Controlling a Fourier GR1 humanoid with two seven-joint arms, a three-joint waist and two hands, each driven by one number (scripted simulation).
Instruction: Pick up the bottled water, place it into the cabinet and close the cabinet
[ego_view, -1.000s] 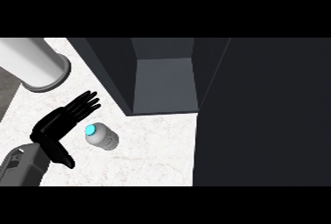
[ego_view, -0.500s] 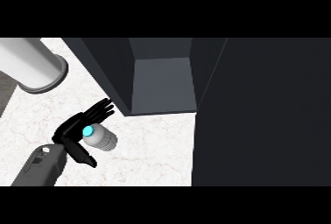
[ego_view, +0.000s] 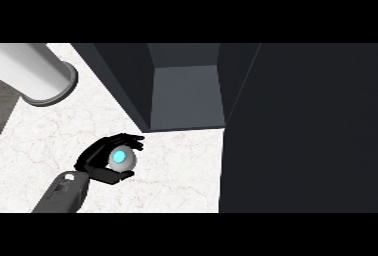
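The bottled water (ego_view: 122, 158) stood on the white marbled counter (ego_view: 173, 175), seen from above as a pale body with a bright blue cap, a short way in front of the open cabinet (ego_view: 184, 97) and toward its left side. A second before, the left hand (ego_view: 100, 162) had been spread flat beside the bottle, fingers straight and pointing up toward the cabinet; half a second later it had drawn in against the bottle, and now the fingers arched over the far side while the thumb came round beneath, so that the hand was closing round the bottle. That reads as the grasp still being made, with the lift not yet begun: the bottle showed no sign of having left the counter, though from this steep angle that could not be told for certain.

The grey left forearm (ego_view: 63, 192) entered from the lower left and angled up to the right, toward the cabinet's mouth. The cabinet's grey interior lay open, its dark door (ego_view: 303, 130) standing to the right of the opening. A grey cylinder (ego_view: 37, 75) lay well to the cabinet's left. The right hand was out of sight.
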